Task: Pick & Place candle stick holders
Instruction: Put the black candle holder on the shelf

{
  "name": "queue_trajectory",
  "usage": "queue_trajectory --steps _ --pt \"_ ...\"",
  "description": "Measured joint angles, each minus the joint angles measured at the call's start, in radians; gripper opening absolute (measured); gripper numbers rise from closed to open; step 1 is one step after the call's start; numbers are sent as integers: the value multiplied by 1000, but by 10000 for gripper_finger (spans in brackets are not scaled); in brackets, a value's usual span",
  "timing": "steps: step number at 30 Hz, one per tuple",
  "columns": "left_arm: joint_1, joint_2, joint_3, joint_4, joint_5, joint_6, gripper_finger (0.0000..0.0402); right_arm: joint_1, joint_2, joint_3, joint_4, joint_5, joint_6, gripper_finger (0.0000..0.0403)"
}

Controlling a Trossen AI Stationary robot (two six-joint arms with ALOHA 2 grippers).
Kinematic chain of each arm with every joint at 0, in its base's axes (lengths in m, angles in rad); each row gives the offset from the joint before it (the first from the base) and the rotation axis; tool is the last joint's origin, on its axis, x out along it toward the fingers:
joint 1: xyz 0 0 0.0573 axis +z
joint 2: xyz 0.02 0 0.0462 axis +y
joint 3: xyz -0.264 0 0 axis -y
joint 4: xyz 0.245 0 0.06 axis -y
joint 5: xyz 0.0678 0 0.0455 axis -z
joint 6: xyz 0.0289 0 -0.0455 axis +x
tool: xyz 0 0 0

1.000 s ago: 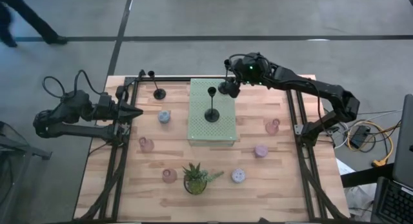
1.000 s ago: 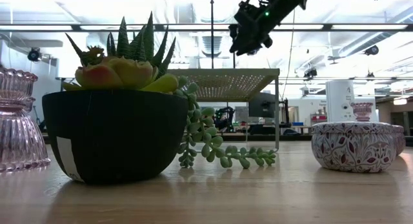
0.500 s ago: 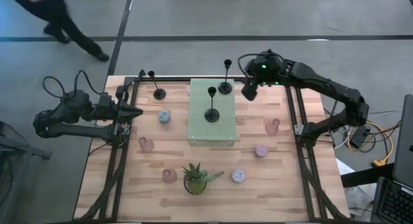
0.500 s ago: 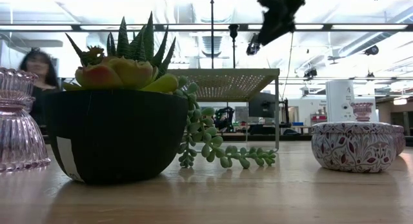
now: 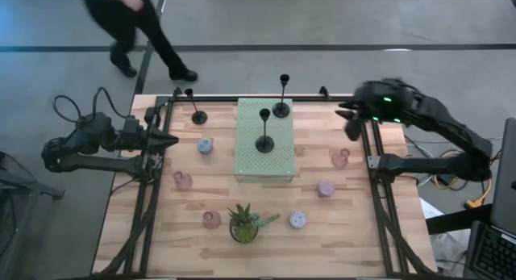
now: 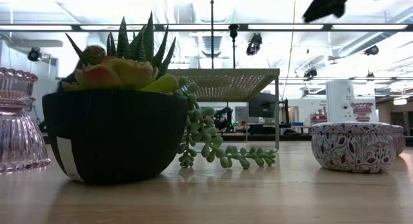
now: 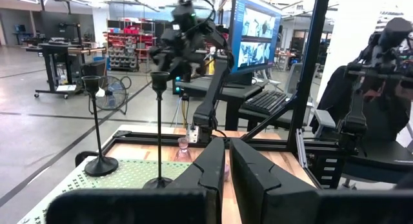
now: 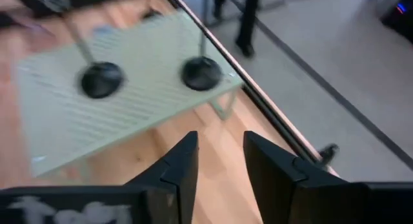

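Two black candle stick holders stand upright by their disc bases on the pale green perforated stand [image 5: 278,163]: one near its middle [image 5: 264,143], one at its far right corner [image 5: 280,109]. Both also show in the left wrist view [image 7: 159,127] [image 7: 95,124]. A third black holder [image 5: 198,116] stands on the table at the far left. Squat pastel cups lie around, among them a blue one [image 5: 205,145] and a pink one [image 5: 340,158]. My right gripper [image 5: 352,127] is open and empty, above the table's far right. My left gripper [image 5: 167,140] is shut and empty at the left edge.
A green potted plant [image 5: 244,222] stands near the front middle, with more pastel cups [image 5: 297,219] [image 5: 211,219] [image 5: 326,188] [image 5: 183,181] around it. Black frame rails [image 5: 375,175] run along both table sides. A person [image 5: 133,22] walks on the floor beyond the far edge.
My right gripper has drawn away from the candle stick holder at the stand's far right corner and swung toward the table's right edge. That holder stays upright on the stand. The person has walked rightward behind the table.
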Motion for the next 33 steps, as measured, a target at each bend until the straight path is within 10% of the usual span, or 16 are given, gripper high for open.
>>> queue_trajectory --steps 33 --pt "0 0 0 0 0 0 30 -1 -855 -365 -100 185 40 34"
